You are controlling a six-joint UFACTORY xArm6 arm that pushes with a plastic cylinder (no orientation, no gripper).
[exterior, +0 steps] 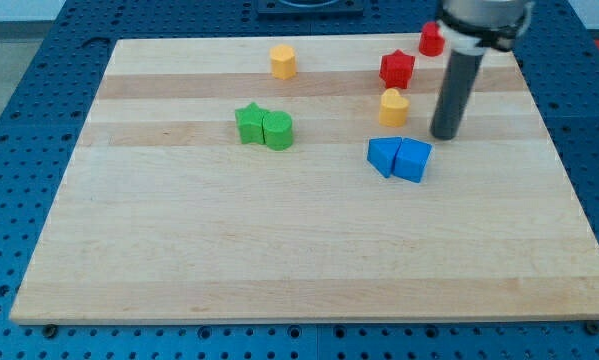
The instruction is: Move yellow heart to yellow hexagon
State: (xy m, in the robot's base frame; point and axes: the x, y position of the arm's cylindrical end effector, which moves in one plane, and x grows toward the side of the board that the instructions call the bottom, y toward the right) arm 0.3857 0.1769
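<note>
The yellow heart [394, 107] lies on the wooden board right of centre, just below a red star [397, 69]. The yellow hexagon [283, 61] stands near the view's top, left of the heart. My tip [445, 135] rests on the board to the right of the yellow heart and slightly below it, with a small gap between them. The dark rod rises from the tip toward the view's top right.
Two blue blocks [400, 158] touch each other just below the heart. A green star [249, 123] and a green cylinder [277, 130] sit together left of centre. A red block [431, 40] is partly hidden behind the rod at the top.
</note>
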